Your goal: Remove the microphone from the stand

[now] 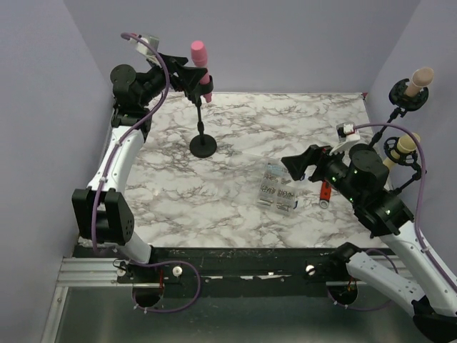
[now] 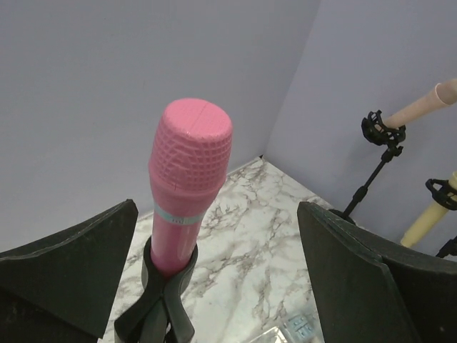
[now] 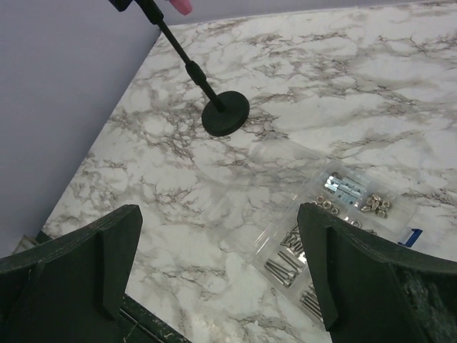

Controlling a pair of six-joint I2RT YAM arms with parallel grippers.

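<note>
Sitting in one stand (image 1: 203,145) is one pink microphone (image 2: 189,193); two beige microphones (image 1: 419,78) (image 1: 407,146) elsewhere.

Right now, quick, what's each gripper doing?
Left gripper: open, either side of the mic, not touching it.
Right gripper: open, empty.

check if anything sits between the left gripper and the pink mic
Nothing visible does. The left gripper is open, its fingers on either side of the pink microphone, which sits upright in the stand's clip. The gaps on both sides show table and wall.
</note>
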